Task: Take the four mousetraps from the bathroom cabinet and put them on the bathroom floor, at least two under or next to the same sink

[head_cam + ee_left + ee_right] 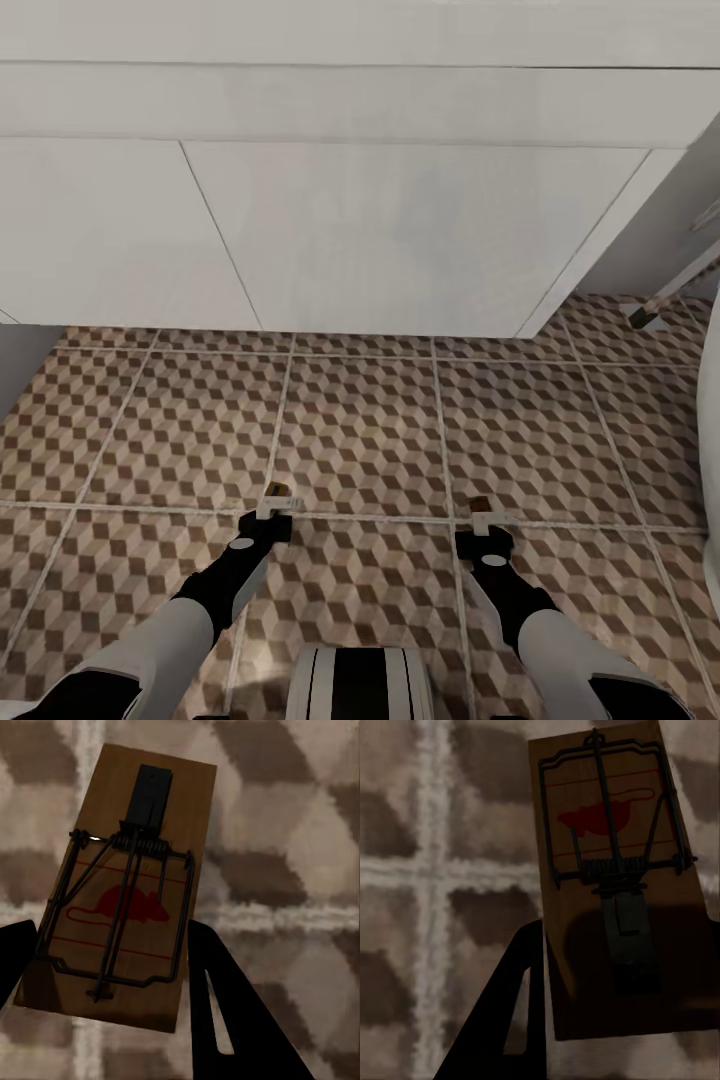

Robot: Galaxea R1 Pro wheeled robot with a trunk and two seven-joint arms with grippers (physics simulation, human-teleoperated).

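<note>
Two mousetraps are in hand, each a tan board with dark wire spring and a red mouse print. My left gripper (274, 510) is shut on one mousetrap (281, 491), which in the left wrist view (127, 892) sits between black fingers (232, 1012). A second mousetrap (479, 504) is clamped in my shut right gripper (487, 522); the right wrist view shows that mousetrap (615, 885) beside one finger (510, 1012). Both hang low over the cube-patterned bathroom floor (360, 430), in front of the white two-door vanity (400, 230) under the bathroom sink (350, 100). The cabinet is in view.
A curved white fixture (710, 420) stands at the right edge, with a slanted pale bar and its dark foot (645, 318) behind it. A grey wall (20, 360) borders the left. Open tiles stretch between my grippers and the vanity. My trunk (360, 685) is at the bottom.
</note>
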